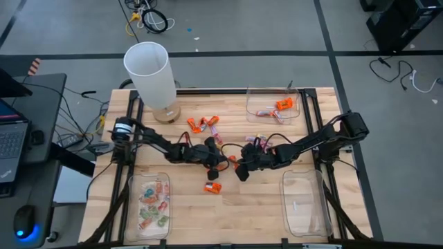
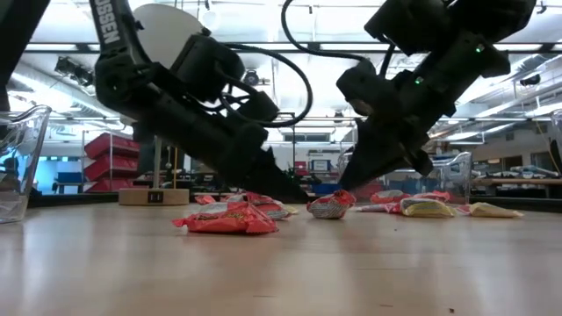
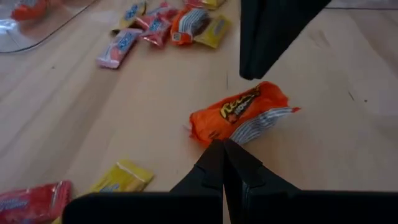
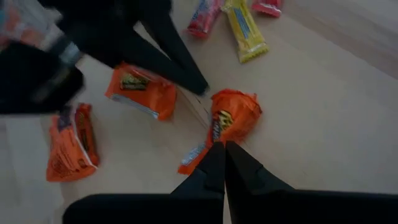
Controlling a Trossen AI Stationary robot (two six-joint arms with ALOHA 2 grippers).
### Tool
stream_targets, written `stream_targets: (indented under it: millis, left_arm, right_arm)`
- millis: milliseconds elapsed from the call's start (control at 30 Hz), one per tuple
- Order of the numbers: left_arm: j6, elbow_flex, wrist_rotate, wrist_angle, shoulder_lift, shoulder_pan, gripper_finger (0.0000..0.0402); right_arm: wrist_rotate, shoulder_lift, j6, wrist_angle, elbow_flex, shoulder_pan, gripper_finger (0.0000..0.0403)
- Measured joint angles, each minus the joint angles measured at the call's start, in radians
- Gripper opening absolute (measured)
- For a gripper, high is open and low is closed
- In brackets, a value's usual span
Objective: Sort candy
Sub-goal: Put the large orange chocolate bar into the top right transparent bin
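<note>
Nearest the low camera: orange candy [image 2: 230, 219] flat on the desk [image 2: 281, 272]. Farther back, another orange candy [image 3: 239, 115] between both closed, empty grippers, left gripper [image 3: 222, 149] and right gripper [image 4: 224, 149] meeting tip to tip over it. Long axis roughly crosswise to the left fingers. Both arms about equally near. Remaining sweets scattered mid-desk.

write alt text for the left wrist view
The left gripper, fingers shut, points at an orange candy on the wooden table, with the right gripper's dark tip just beyond it. More pink, yellow and orange sweets lie farther off.
</note>
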Motion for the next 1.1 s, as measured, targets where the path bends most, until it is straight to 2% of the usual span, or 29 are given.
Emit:
stream_targets:
  millis: [333,467,700,1100]
  left_arm:
    - [0.006,0.009,-0.009,0.032,0.009,0.022,0.0000]
    - [0.005,0.007,0.044,0.069,0.040,0.036,0.0000]
    - [0.003,0.009,0.062,0.121,0.052,0.034,0.0000]
    - [0.109,0.010,0.092,0.093,0.058,0.034,0.0000]
  right_arm:
    - [0.001,0.001,-0.023,0.008,0.000,0.007,0.0000]
    - [0.031,0.001,-0.051,0.046,0.000,0.006,0.0000]
    - [0.046,0.003,-0.061,0.059,0.000,0.006,0.0000]
    - [0.026,0.113,-0.053,0.176,0.001,0.007,0.0000]
